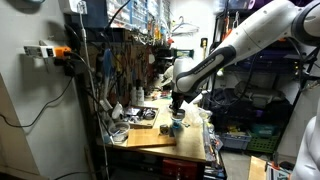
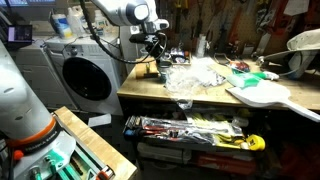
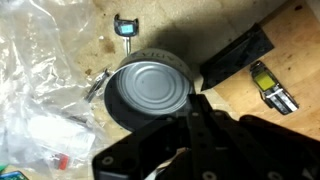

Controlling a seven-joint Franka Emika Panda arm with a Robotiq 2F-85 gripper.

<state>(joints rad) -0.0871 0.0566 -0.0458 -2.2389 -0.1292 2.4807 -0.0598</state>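
A round tin can with an open top (image 3: pixel 150 88) is held up above the wooden workbench (image 3: pixel 230 100). It also shows in both exterior views (image 1: pixel 176 126) (image 2: pixel 163 72). My gripper (image 3: pixel 192 118) is at the can's near edge, and its fingers look closed on the thin rim. In both exterior views the gripper (image 1: pixel 177 103) (image 2: pixel 160 57) points down over the can. Crumpled clear plastic (image 3: pixel 40 95) lies right beside the can.
A black bar (image 3: pixel 236 58), a small yellow-green device (image 3: pixel 272 88) and a small blue clip (image 3: pixel 125 27) lie near the can. The bench holds plastic wrap (image 2: pixel 198 74) and a white dustpan (image 2: pixel 262 95). A washing machine (image 2: pixel 85 75) stands beside it. Tools hang on the back wall (image 1: pixel 135 60).
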